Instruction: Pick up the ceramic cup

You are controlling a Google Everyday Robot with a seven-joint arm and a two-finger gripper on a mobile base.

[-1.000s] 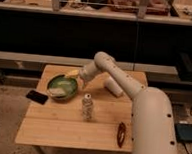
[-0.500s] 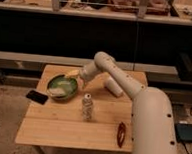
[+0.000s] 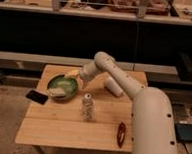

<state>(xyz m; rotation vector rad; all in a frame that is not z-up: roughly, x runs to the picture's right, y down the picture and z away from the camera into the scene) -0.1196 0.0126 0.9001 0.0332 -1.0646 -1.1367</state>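
Observation:
The white ceramic cup [image 3: 113,86] lies on its side on the wooden table [image 3: 60,126], at the back right, partly behind my arm. My gripper [image 3: 82,78] is at the end of the white arm, low over the table between the green bowl [image 3: 62,86] and the cup, a short way left of the cup. The small patterned bottle with a white cap [image 3: 87,107] stands upright in the middle of the table, in front of the gripper.
A black phone [image 3: 37,96] lies at the table's left edge. A dark reddish oblong object [image 3: 120,133] lies near the front right. A yellow finger of my open gripper is at the bowl's back rim. A dark shelf unit stands behind the table.

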